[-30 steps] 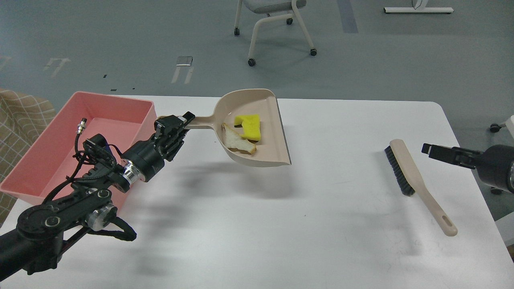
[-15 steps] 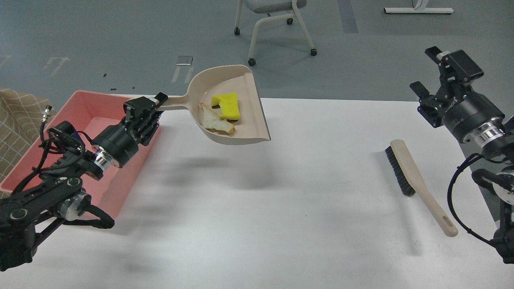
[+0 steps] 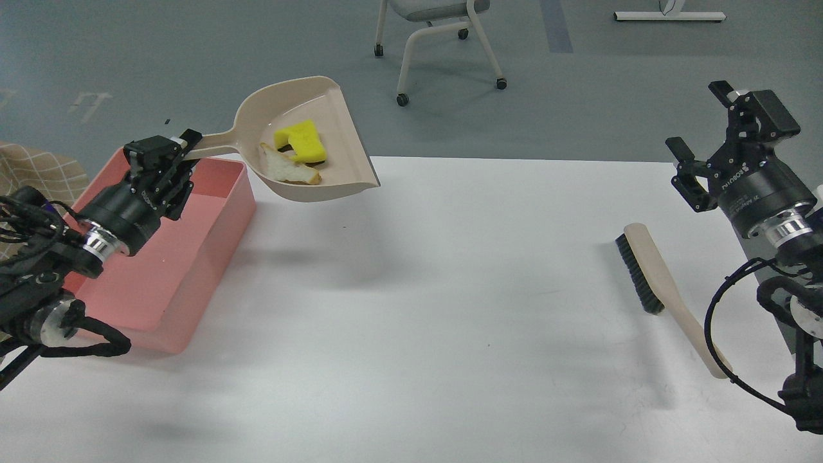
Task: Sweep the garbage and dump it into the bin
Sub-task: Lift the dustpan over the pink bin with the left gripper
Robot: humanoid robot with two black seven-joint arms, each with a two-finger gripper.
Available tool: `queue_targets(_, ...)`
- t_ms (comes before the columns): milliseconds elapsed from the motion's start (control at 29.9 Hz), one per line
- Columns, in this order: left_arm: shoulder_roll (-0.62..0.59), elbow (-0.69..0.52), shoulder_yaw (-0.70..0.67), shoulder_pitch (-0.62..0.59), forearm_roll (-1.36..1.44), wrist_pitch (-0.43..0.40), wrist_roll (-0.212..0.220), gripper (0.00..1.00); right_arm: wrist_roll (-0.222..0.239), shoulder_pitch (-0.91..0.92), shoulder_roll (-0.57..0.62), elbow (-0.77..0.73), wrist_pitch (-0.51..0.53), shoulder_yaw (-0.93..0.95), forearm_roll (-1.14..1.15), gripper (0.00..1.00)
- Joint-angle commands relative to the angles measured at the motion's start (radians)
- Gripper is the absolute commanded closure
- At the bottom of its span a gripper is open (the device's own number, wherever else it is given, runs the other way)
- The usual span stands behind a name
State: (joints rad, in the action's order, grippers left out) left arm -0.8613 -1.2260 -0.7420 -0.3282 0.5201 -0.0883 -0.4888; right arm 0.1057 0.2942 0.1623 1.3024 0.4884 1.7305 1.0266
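Note:
My left gripper (image 3: 168, 149) is shut on the handle of the beige dustpan (image 3: 334, 128) and holds it in the air by the far right corner of the pink bin (image 3: 222, 212). The pan carries the garbage: a yellow sponge chunk (image 3: 302, 141) and an off-white crust strip (image 3: 286, 170). The pan's scoop hangs to the right of the bin, over the table edge. My right gripper (image 3: 704, 135) is open and empty, raised above the table's right side.
The beige brush with black bristles (image 3: 656, 280) lies on the white table (image 3: 418, 308) at the right, below my right gripper. A chair (image 3: 437, 38) stands on the floor beyond the table. A checked cloth (image 3: 38, 170) shows at the far left.
My left gripper has lifted the dustpan and carried it left toward the bin, garbage still in it. My right arm has risen from the right edge and now stands nearly still.

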Motion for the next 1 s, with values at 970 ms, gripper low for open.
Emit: queue_targets(970,-0.453,0.025,0.001,0.238,-0.279,-0.099,0.000,0.80,-0.001,-0.049,0.011,0.006,0.000,0.018,-0.016,0.01)
